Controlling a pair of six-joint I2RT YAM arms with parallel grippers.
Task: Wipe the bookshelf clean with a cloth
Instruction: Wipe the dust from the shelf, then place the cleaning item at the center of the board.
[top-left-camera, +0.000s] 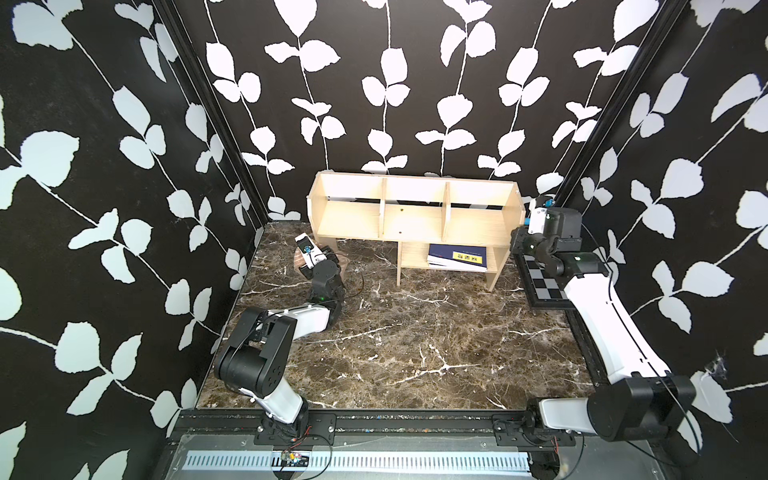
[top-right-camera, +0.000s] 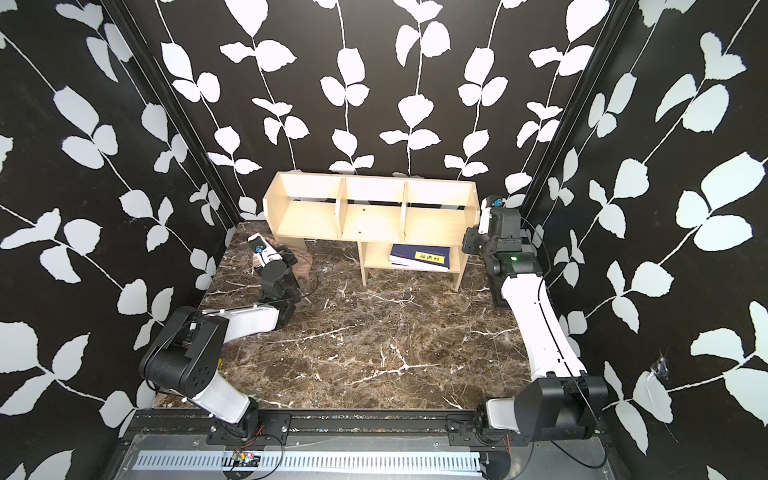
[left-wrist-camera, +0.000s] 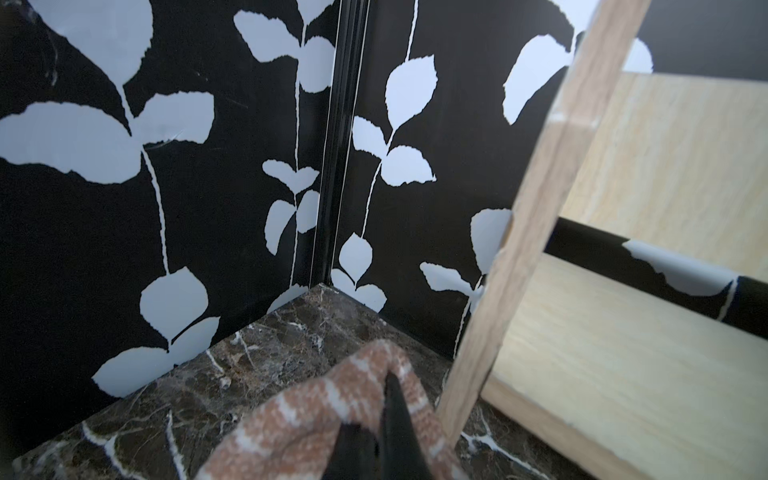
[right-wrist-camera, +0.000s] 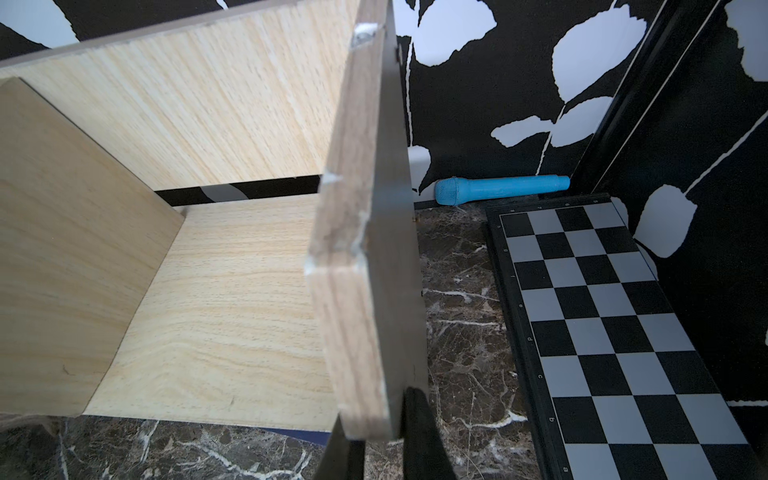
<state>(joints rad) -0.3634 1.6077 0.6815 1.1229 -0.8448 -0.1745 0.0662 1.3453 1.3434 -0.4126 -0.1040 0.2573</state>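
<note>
Progress looks like zero so far. The left hand (left-wrist-camera: 378, 428) is pinched shut on the cloth (left-wrist-camera: 316, 415), high over the tabletop (top-left-camera: 415, 340) just beside the left leg of the bookshelf (top-left-camera: 415, 220). The right hand (right-wrist-camera: 380, 432) clamps its right end panel, and all three compartments are left to wipe, I'd say.

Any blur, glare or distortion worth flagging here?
In both top views the wide lens splays the walls outward, and the bookshelf is brightly lit; in the left wrist view its near panel is soft while the cloth shows its texture; in the right wrist view the chequered board is crisp, the nearest panel edge slightly soft.
</note>
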